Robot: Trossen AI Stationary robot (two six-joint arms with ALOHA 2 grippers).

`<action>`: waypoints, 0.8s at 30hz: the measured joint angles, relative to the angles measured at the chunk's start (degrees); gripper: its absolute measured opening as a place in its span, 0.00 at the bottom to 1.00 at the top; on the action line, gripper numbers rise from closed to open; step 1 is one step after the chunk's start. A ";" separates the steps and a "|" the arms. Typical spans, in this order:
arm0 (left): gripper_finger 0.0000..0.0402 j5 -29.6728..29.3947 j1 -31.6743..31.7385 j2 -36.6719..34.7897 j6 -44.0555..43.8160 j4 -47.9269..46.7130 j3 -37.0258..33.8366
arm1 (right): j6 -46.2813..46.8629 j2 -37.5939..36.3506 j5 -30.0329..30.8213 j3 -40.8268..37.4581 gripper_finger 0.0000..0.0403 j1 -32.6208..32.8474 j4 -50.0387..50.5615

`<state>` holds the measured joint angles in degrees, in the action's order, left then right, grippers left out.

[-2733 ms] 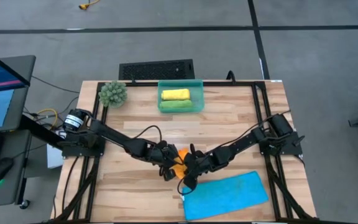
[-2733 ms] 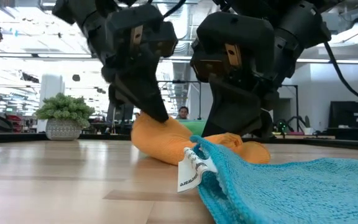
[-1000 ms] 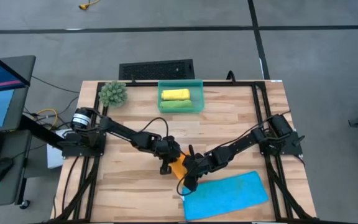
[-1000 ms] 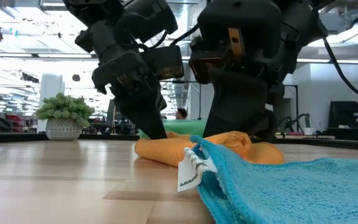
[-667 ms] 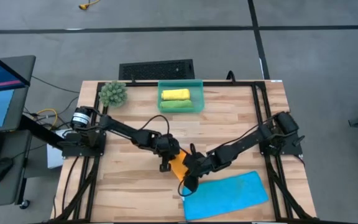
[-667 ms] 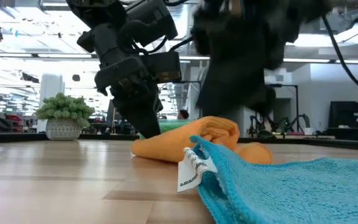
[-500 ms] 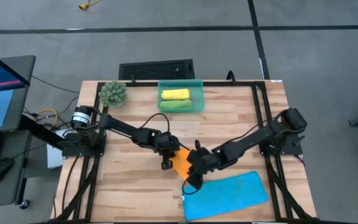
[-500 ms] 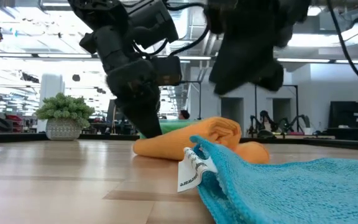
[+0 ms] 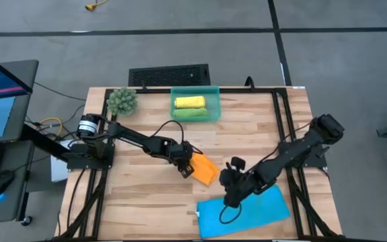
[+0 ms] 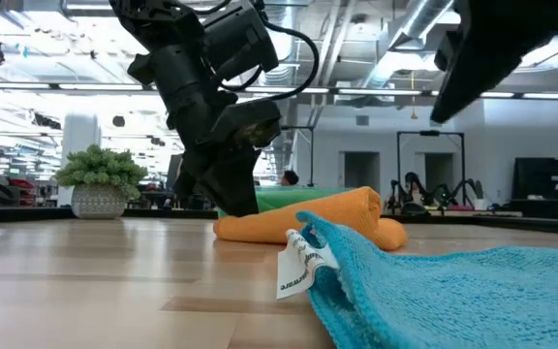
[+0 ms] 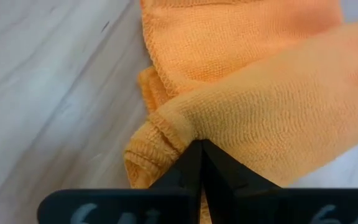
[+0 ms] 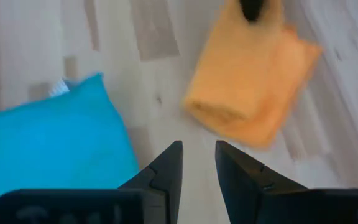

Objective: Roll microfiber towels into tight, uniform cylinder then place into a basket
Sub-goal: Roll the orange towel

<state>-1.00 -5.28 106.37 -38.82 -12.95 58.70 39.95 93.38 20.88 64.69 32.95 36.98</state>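
the left gripper (image 9: 187, 168) pinches shut on the orange towel roll (image 9: 204, 168) mid-table. the right gripper (image 9: 230, 194), fingers a little apart and empty, hangs over the flat blue towel (image 9: 247, 212). i think next the roll goes to the basket (image 9: 195, 87), beside the yellow roll (image 9: 189, 101) and green roll (image 9: 190, 113).

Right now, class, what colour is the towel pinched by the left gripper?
Orange towel, clearest in the left wrist view.

The wooden table (image 9: 247, 141) carries the basket (image 9: 195, 88) at its far edge, a plant ball (image 9: 121, 101) at the far left, an orange towel (image 9: 205, 168) at centre, and a blue towel (image 9: 247, 214) flat at the near right.
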 joint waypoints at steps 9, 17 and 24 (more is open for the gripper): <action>0.00 1.97 0.09 0.05 -4.60 0.57 -0.08 | -13.31 4.92 -0.66 0.05 0.37 -1.47 -4.27; 0.00 2.79 0.06 0.13 -4.93 0.20 0.64 | -24.17 10.86 -0.81 1.26 0.56 -2.76 -7.07; 0.00 3.11 0.04 0.15 -4.99 0.37 0.70 | -28.43 12.82 1.23 1.89 0.60 -4.36 -9.93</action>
<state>2.11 -5.23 106.52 -43.81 -12.58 59.40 11.52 106.19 22.12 66.57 28.58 27.06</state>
